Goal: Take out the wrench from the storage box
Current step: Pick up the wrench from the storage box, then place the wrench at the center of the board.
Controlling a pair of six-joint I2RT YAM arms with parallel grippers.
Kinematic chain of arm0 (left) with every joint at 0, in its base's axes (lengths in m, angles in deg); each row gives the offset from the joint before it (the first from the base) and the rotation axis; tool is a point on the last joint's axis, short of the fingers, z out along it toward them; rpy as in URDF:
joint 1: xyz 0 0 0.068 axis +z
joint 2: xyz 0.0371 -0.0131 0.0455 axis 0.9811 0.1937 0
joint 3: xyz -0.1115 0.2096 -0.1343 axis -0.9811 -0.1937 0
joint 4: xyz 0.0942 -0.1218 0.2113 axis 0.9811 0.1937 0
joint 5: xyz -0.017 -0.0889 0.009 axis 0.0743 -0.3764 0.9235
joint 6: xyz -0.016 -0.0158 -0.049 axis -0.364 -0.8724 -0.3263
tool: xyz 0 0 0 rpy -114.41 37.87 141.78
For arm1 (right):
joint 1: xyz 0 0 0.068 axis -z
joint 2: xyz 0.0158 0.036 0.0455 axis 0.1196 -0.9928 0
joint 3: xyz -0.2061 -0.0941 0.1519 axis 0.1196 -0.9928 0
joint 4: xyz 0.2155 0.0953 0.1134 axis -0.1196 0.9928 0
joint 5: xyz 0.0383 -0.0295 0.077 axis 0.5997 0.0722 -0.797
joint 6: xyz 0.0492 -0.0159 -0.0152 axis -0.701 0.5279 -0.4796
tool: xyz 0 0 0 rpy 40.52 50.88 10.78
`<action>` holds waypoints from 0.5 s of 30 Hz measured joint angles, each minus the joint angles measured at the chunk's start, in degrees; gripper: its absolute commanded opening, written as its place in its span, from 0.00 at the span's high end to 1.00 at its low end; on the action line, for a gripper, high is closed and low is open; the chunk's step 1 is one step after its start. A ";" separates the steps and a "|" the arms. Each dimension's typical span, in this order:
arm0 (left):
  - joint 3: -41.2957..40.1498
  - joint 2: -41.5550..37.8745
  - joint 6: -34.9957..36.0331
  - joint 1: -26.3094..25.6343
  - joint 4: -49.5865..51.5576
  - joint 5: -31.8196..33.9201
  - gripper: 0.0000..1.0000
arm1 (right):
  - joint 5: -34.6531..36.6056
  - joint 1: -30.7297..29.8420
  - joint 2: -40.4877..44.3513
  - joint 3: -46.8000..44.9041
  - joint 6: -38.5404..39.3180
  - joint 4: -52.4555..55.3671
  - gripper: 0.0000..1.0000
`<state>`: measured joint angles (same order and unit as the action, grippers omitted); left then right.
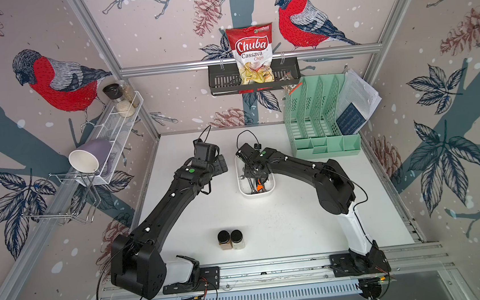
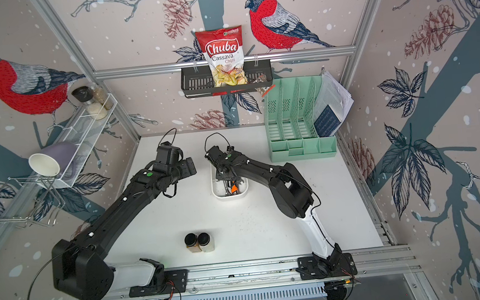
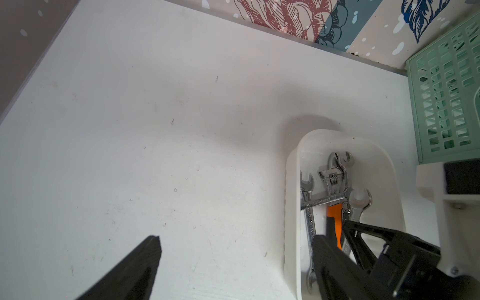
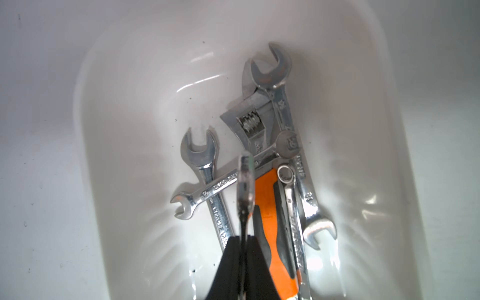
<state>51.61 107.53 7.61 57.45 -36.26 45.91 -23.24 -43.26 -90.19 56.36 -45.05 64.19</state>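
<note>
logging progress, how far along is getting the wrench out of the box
Done: right claw shut on one wrench. In hand: that wrench hangs above the other wrenches, over the storage box. Left: lift it clear of the box and set it down.

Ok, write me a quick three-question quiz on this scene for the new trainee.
1. True or false: the left end effector is closed on a tool.
2. Over the storage box, what is the right end effector shut on? A) a silver wrench B) an orange-handled tool C) a jar
3. How many black-lidded jars stand side by side on the table?

Key:
1. False; it is open and empty.
2. A
3. Two
</note>
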 measured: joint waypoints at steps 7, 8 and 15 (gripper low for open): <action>-0.33 -1.68 0.15 0.20 -0.63 1.27 0.06 | 0.90 0.46 3.19 0.24 9.49 -1.29 1.00; -0.52 -1.97 0.39 0.22 -0.83 1.31 0.06 | 0.94 0.66 4.07 -0.28 11.02 -1.86 1.00; -1.49 -2.51 2.62 0.22 -2.51 0.28 0.06 | 0.85 1.79 14.10 -7.21 19.15 -5.64 1.00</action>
<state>50.13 105.02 10.23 57.67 -38.78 46.19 -22.39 -41.47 -76.09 49.15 -25.90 58.56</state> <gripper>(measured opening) 0.940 0.107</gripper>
